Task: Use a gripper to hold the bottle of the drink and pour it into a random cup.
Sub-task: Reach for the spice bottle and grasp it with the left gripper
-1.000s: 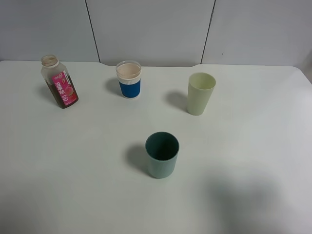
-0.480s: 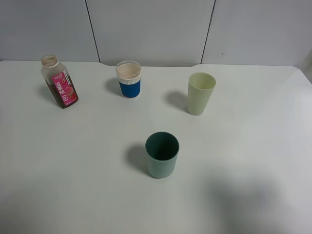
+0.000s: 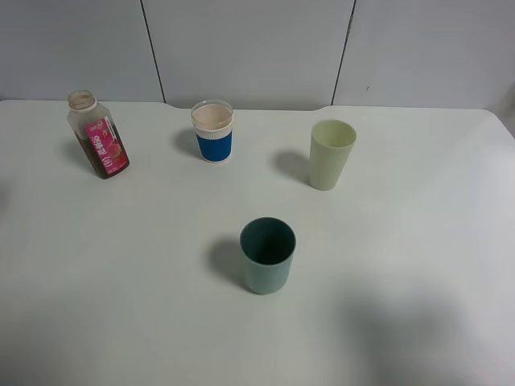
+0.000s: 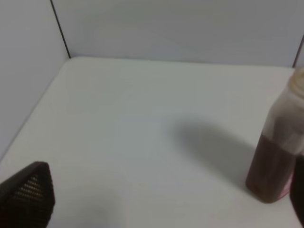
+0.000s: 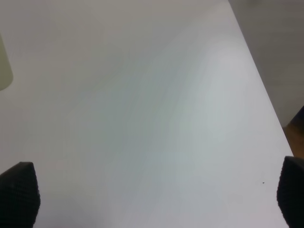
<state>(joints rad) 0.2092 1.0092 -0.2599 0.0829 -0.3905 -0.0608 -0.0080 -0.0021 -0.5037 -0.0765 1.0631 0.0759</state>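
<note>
The bottle stands capless at the table's back left, clear with a pink label, and the dark brown drink fills its lower part. It also shows in the left wrist view, ahead of my left gripper, with the drink low in it. That gripper is open and empty, its dark fingertips far apart. The teal-green cup stands upright mid-table. My right gripper is open and empty over bare table near the right edge. Neither gripper shows in the exterior view.
A white cup with a blue sleeve stands at the back centre. A taller pale yellow-green cup stands to its right, and a sliver of it shows in the right wrist view. A grey panelled wall backs the white table.
Nothing on the table has moved. A faint shadow has appeared at the left edge of the exterior view.
</note>
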